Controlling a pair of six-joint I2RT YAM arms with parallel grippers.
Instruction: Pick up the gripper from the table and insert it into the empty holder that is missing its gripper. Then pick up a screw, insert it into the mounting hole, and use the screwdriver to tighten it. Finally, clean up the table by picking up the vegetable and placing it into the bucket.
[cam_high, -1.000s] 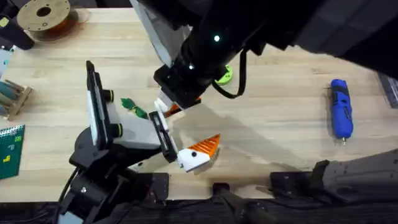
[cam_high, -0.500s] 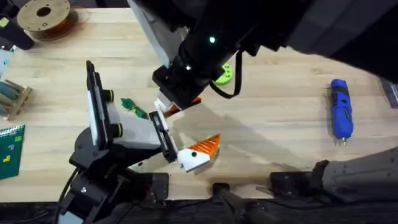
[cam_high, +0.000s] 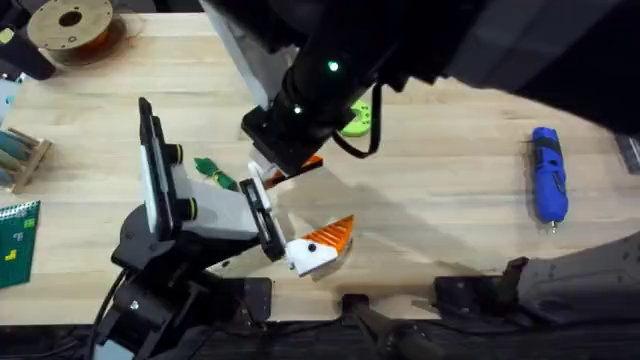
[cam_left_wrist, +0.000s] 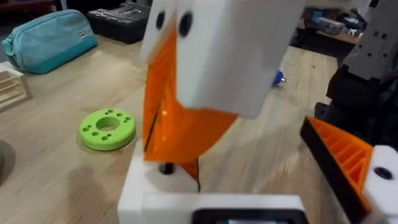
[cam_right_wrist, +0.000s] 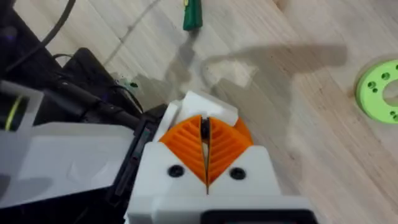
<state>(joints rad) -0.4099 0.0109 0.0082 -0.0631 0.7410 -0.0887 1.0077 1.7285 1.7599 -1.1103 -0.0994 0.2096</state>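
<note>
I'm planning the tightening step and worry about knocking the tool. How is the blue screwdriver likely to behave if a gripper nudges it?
The screwdriver lies on its side on the bare table, and its body looks cylindrical, so a sideways nudge would probably roll it. It looks rigid, unlikely to flex when gripped. Its thin bit points toward the near edge and may catch or pivot if pushed endwise.

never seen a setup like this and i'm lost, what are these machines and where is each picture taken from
These are two robot arms at a wooden table. One picture looks down from above; the other two come from a camera on each wrist. The left gripper, white with orange pads, is open near the front edge. The right gripper reaches across close to it, pads pressed shut; whether they pinch anything I cannot tell. On the table lie a blue screwdriver, a green ring and a small toy vegetable.
</note>
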